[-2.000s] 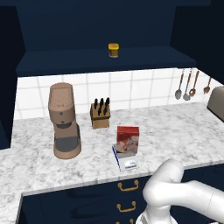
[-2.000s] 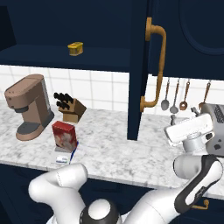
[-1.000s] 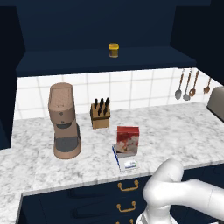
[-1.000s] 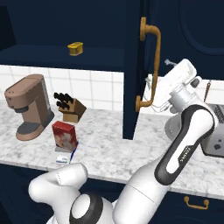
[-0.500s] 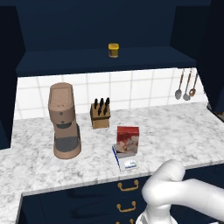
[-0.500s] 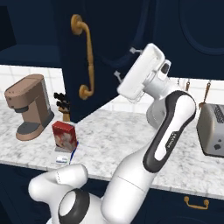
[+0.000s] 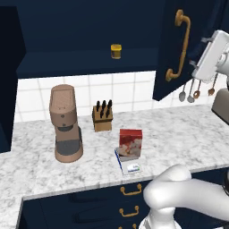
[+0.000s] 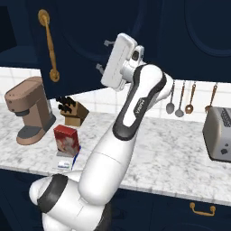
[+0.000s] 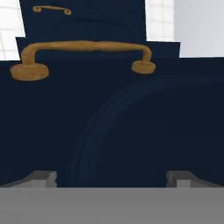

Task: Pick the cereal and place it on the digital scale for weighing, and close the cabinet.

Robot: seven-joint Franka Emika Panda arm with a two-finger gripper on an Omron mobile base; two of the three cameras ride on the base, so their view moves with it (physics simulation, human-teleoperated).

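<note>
The end effector (image 8: pixel 104 55) stands with its fingers spread wide and nothing between them, its face up against the outer panel of the right-hand cabinet door (image 8: pixel 76 40). That door hangs partly swung, angled out over the bench (image 7: pixel 188 134), with the hand on its outer side, so to my eye a push toward the cabinet (image 7: pixel 85 31) would carry it shut. The door's brass handle (image 7: pixel 180 47) runs vertically; in the hand view it lies across the top of the picture (image 9: pixel 83 54), off to one side of the fingertips (image 9: pixel 41 177), so the hand is rolled sideways to it and presses the panel, not the handle.

The cereal (image 7: pixel 130 144) stands upright on the scale (image 7: pixel 128 165), low and to the left of the hand near the bench's front edge, well apart from it. That half of the job looks done; the door is what remains.

The bench is white-grey marble with white tile behind. On it stand a brown coffee machine (image 7: pixel 65 123) at the left, a knife block (image 7: pixel 102 117) beside it, and a toaster (image 8: pixel 219 133) at the far right, with spoons (image 8: pixel 180 99) hung on the wall. A yellow jar (image 7: pixel 116 51) sits on the open cabinet's shelf. Navy drawers (image 7: pixel 127 203) with brass pulls run below.
</note>
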